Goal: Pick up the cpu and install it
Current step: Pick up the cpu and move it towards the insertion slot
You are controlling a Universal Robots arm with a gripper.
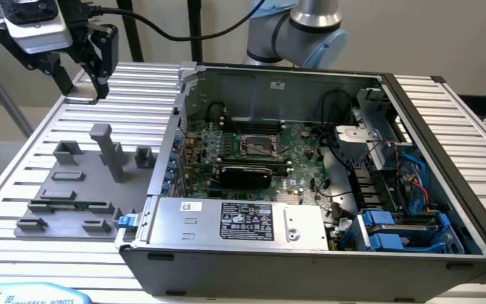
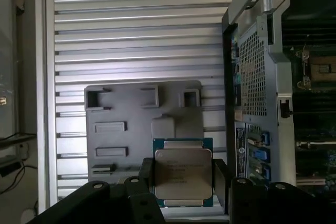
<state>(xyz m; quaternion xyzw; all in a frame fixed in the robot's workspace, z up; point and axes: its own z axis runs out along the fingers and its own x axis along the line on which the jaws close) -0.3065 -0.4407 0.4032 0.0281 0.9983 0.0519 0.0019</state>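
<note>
Gripper [image 1: 83, 90] hangs high over the slatted table [image 1: 45, 126], above the far edge of the grey tray [image 1: 83, 190] (free air all round). Computer case [image 1: 311, 272] rim stands well apart, at the exterior view's right. Fingers pointing down, clamped on opposite edges of the cpu [image 2: 182, 174].

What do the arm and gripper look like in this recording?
The arm is a silver tube with light-blue joint caps. The gripper has a pale grey boxy body and black fingers, with a black cable looping off it. A light-blue cap at the exterior view's lower edge reads UNIVERSAL ROBOTS.
</note>
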